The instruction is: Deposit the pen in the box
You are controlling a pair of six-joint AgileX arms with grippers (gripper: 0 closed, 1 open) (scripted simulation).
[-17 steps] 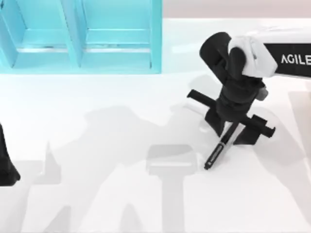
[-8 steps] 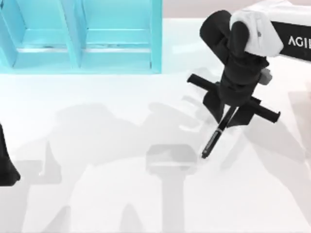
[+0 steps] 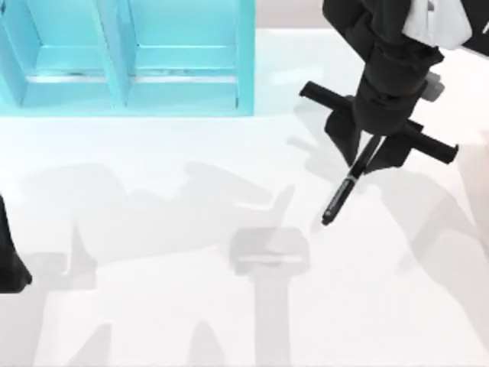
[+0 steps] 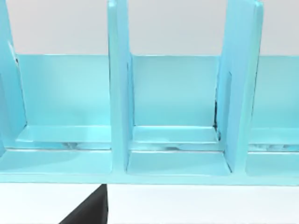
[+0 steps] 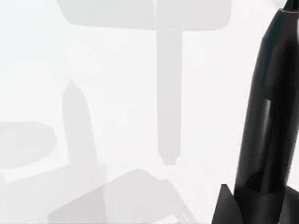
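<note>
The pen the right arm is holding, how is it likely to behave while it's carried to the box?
The pen looks stiff: it juts straight from the right tool. Slim, probably light. Gripped near one end, with most of its length hanging free, it could pivot or slip. Being round, it may roll once dropped in the blue box.

White table [image 3: 153,306] spread below me, glossy, crossed by soft grey shadows. Light fell from above, casting blurred shapes across its middle and near edge. Pale pinkish-grey wall strip [image 3: 290,11] ran behind table's far edge. From my left wrist view, same plain wall [image 4: 177,23] stood pale, unmarked.
</note>
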